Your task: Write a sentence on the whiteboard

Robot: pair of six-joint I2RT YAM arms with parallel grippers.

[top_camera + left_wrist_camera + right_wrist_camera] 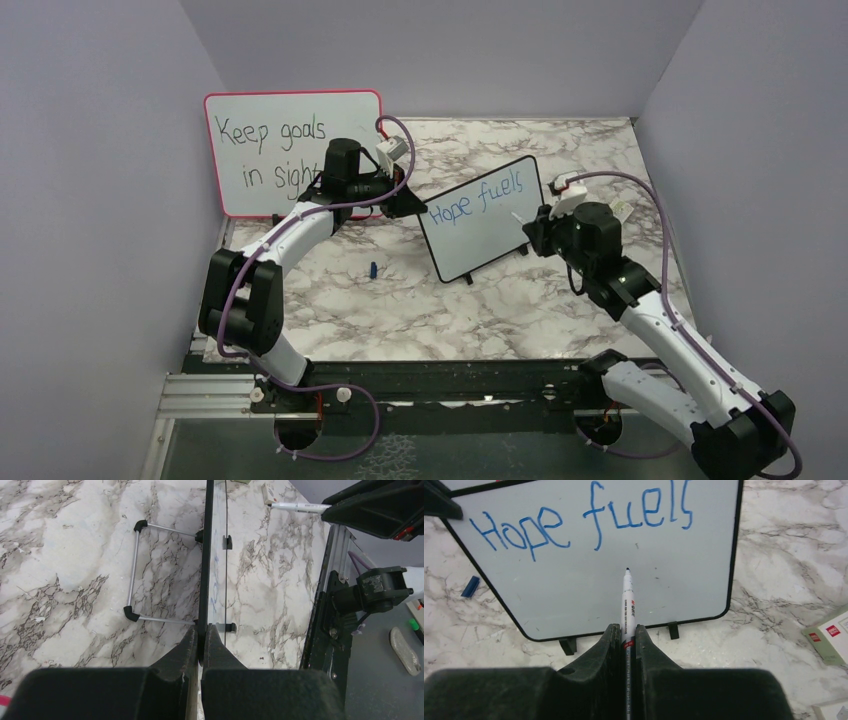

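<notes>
The small black-framed whiteboard [485, 218] stands tilted on two black feet at the table's middle; it also shows in the right wrist view [589, 565] and edge-on in the left wrist view [206, 570]. Blue handwriting [584, 522] on it reads "Hope fuels" in one line; the board's lower half is blank. My left gripper [201, 632] is shut on the board's upper left edge. My right gripper [626, 630] is shut on a white marker [627, 602], its blue tip pointing at the blank area below the writing; whether it touches I cannot tell.
A larger pink-framed board [290, 150] with black writing leans at the back left behind my left arm. A blue marker cap [372, 270] lies on the marble to the left of the small board. Small boxes [831, 640] lie at the right. Purple walls close three sides.
</notes>
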